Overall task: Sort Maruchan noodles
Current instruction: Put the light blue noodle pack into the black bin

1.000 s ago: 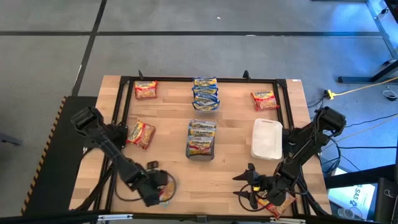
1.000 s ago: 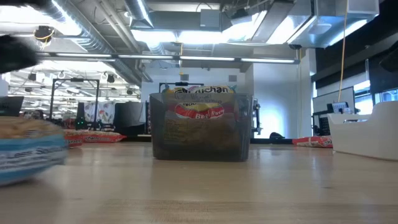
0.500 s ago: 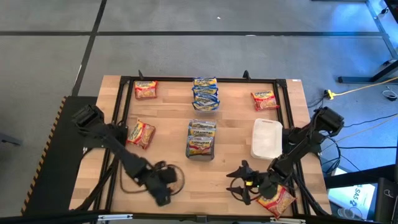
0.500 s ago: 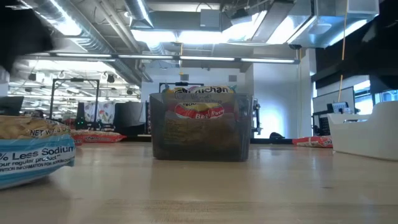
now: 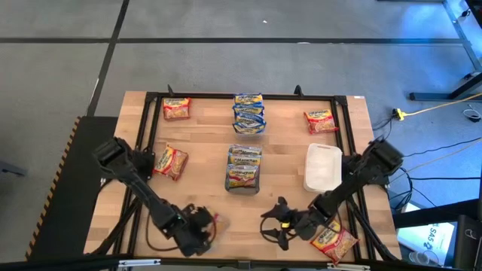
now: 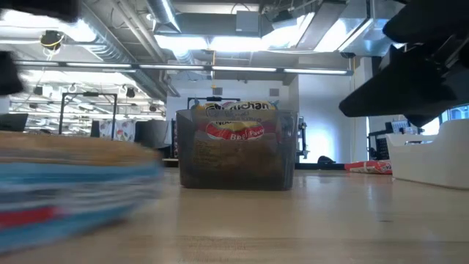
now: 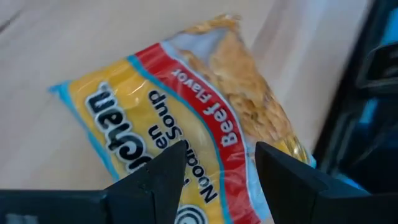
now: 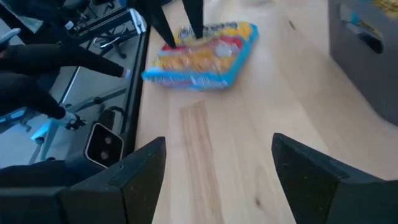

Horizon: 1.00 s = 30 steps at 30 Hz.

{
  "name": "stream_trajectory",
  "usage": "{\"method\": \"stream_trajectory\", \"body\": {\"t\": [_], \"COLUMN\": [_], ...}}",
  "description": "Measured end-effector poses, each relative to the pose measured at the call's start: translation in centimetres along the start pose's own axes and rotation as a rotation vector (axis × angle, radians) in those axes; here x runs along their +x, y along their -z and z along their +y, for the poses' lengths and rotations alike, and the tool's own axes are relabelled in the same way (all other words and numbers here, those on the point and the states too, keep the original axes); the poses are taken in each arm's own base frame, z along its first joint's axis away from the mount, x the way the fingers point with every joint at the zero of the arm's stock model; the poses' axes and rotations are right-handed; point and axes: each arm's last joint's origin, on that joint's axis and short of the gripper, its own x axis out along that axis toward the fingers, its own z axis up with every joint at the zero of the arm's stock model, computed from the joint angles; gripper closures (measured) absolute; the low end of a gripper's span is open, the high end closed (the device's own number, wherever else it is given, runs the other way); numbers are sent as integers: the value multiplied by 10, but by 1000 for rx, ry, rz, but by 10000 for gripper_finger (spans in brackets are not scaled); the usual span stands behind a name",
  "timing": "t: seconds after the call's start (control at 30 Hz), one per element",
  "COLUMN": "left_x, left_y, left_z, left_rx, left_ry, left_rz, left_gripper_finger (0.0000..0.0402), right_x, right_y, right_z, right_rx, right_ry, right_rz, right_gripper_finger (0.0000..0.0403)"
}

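Left gripper hovers part open with the beef packet right under its tips, nothing grabbed yet. I'd straddle the short sides, then pinch. Right gripper waits open and empty nearby.

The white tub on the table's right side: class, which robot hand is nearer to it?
Right. The right hand hovers open near the table's front edge, in front of the white tub and toward the table's middle. The left hand is farther off, over a Beef Flavor packet.

Overhead looks straight down, low camera level across the table; both share, probably, the basket.
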Motion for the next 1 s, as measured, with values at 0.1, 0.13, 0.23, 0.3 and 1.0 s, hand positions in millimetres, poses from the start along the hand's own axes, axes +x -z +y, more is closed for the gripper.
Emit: {"method": "stream_trajectory", "body": {"t": [0.1, 0.13, 0.23, 0.3, 1.0], "left_x": [12, 16, 29, 39, 22], "left_y": [-11, -15, -26, -34, -11], "left_z": [-4, -6, -7, -7, -36], "left_rx": [113, 160, 312, 393, 302], "left_ry": [51, 68, 87, 88, 192], "left_rz": [-57, -82, -138, -173, -176], "left_gripper_finger": [212, 212, 212, 212, 212], "right_x": [1, 1, 1, 1, 28], "right_y": [0, -1, -2, -3, -19], "right_z": [2, 3, 4, 5, -37], "right_rx": [3, 9, 22, 40, 352], "right_ry": [-2, -9, -19, -28, 24], "right_rz": [-2, -5, -14, -19, 111], "right_gripper_finger": [134, 134, 134, 134, 134]}}
